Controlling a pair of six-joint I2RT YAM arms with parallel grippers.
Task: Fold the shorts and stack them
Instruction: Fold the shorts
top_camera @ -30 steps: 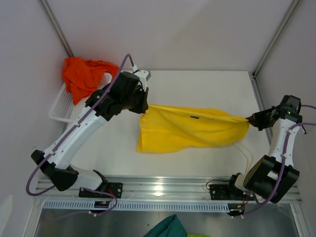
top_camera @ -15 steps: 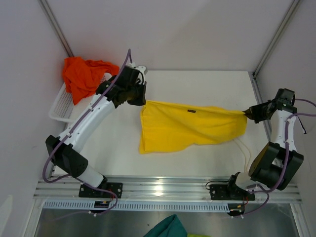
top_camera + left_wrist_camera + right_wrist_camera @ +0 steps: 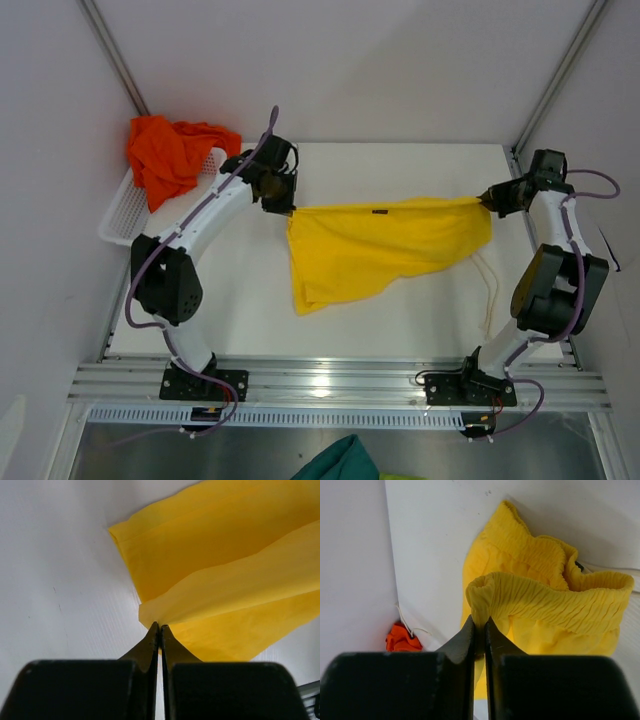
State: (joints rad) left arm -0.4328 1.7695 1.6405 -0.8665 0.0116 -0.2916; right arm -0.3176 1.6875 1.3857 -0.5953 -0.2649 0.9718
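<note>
The yellow shorts hang stretched between my two grippers over the middle of the table. My left gripper is shut on a leg hem corner of the yellow shorts. My right gripper is shut on the ribbed waistband of the yellow shorts. White drawstrings trail down on the table at the right. The orange-red shorts lie bunched in the basket at the back left, and show small in the right wrist view.
A white plastic basket stands at the table's left edge. A teal-green cloth lies below the front rail. Frame posts rise at the back left and back right.
Both grippers have moved toward the back of the table, carrying the yellow shorts with them. The shorts are pulled straighter along the top edge and sit farther back.
</note>
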